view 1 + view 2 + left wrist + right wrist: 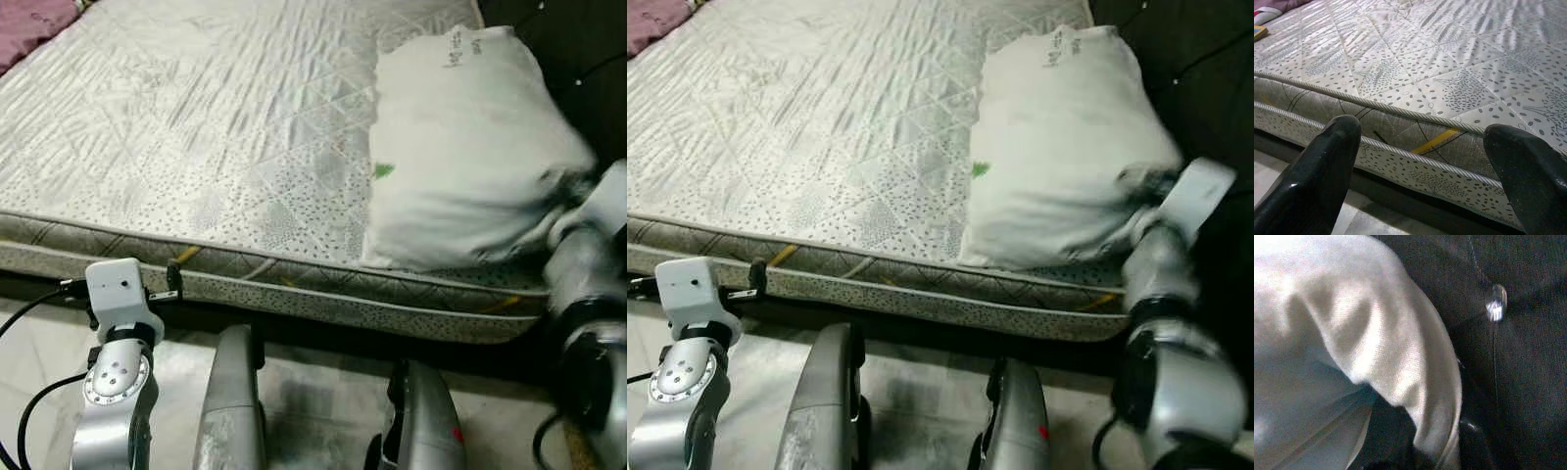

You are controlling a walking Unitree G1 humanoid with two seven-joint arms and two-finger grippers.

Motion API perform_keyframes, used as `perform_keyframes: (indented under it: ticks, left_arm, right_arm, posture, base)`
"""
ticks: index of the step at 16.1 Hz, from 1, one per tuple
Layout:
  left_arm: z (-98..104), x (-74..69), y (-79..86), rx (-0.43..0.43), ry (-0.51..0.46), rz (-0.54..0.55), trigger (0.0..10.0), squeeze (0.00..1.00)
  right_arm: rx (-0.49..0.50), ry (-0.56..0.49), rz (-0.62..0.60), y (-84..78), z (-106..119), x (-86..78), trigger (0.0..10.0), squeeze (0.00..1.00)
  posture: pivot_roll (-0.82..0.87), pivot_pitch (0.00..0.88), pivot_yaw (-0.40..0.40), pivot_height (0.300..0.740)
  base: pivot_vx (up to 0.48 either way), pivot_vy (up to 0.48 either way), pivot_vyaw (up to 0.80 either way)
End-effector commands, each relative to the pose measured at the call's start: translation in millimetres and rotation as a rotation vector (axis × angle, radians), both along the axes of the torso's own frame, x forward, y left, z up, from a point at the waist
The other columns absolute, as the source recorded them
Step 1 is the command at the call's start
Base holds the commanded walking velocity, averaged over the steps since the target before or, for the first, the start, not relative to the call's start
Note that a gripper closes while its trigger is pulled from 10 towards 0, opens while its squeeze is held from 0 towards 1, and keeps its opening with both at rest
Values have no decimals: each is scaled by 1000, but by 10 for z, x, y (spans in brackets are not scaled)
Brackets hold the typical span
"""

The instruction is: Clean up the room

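Pillow [460, 147] is lying at the mattress's [196, 127] right edge, overhanging the near corner, where I'm pinching its corner fold in the right gripper [1136, 188]. I'm judging this a reposition: I should be lifting before dragging, so the fabric isn't slipping free. Left gripper [1422, 147] is hovering spread at the mattress's near edge. No containers are showing.
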State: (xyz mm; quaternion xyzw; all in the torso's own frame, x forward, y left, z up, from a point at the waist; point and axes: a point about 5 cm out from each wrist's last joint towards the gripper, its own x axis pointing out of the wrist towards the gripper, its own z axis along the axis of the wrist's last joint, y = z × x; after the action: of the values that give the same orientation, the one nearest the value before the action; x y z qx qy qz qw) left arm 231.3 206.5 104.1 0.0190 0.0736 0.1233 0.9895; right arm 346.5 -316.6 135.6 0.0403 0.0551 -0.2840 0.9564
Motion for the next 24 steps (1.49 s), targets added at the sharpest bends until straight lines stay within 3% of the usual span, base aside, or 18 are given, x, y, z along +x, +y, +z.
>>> perform_keyframes:
  ticks: [1, 2, 3, 4, 7, 8, 10, 12, 14, 17, 21, 24]
  left_arm:
    - [-6, 12, 20, 11, -3, -3, 10000, 0]
    - [9, 38, 22, 17, -10, -10, 10000, 0]
    - [13, 45, 23, 18, -11, -11, 10000, 0]
    - [13, 57, 23, 18, -11, -13, 10000, 0]
    - [8, 95, -7, 21, -15, -29, 10000, 0]
    - [10, 98, 7, 21, -19, -21, 10000, 0]
    - [8, 80, 22, 23, -21, -5, 10000, 0]
    - [10, 59, 27, 23, -28, 9, 10000, 0]
    - [10, 35, 39, 21, -30, 24, 10000, 0]
    - [-9, 19, 46, 18, -25, 28, 10000, 0]
    - [-22, 48, 3, 11, -19, 11, 10000, 0]
    - [-36, 61, -9, 10, -12, 2, 10000, 0]
  right_arm:
    - [-41, -61, 7, 63, 21, -31, 0, 0]
    - [27, -30, 30, 268, -217, -108, 0, 0]
    - [69, -24, 38, 364, -283, -129, 0, 0]
    - [108, -28, 75, 567, -338, -144, 0, 0]
    - [197, -53, 183, 991, -308, -29, 0, 0]
    - [207, -53, 201, 997, -253, 17, 0, 0]
    - [175, -45, 213, 855, -26, 191, 0, 0]
    - [186, -74, 85, 499, 224, 249, 0, 0]
    - [158, -120, 28, 248, 424, 248, 0, 0]
    - [25, -146, -69, -192, 688, 136, 0, 0]
    - [-25, -92, -193, -621, 632, -128, 0, 0]
    - [7, -20, -151, -591, 423, -154, 0, 0]
  posture:
    - [125, 0, -28, 555]
    - [122, 0, -18, 555]
    - [121, 0, -16, 555]
    - [115, 0, -10, 555]
    - [122, 0, -9, 555]
    - [122, 0, -9, 555]
    - [133, 0, -26, 555]
    - [147, 0, -39, 555]
    - [150, 0, -44, 555]
    - [132, 0, -40, 555]
    - [121, 0, -35, 555]
    - [107, 0, -26, 555]
  base:
    - [0, 0, 0]
    - [0, 0, 0]
    - [0, 0, 0]
    - [0, 0, 0]
    - [0, 0, 0]
    - [0, 0, 0]
    - [0, 0, 0]
    - [0, 0, 0]
    - [0, 0, 0]
    - [0, 0, 0]
    - [0, 0, 0]
    - [0, 0, 0]
